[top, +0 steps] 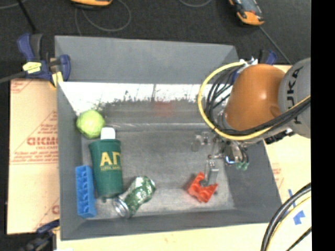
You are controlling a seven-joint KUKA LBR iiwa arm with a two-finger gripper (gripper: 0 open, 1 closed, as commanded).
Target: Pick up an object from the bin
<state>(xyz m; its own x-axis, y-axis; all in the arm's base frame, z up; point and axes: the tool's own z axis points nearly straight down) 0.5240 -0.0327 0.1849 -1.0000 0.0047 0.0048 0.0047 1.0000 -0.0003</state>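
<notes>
Red plastic, a small angular piece [200, 188], lies low in the frame, right of centre on the floor of the bin [167, 156]. The gripper [212, 175] stands right at its upper edge, and whether it is open or closed on the piece I cannot tell. My worry is an off-centre hold on that uneven shape, which could let it twist free or skid toward the right wall.

grey bin [157, 145]: ball [90, 124], bottle [106, 166], block [85, 190], can [135, 195], red toy [202, 189]
</notes>
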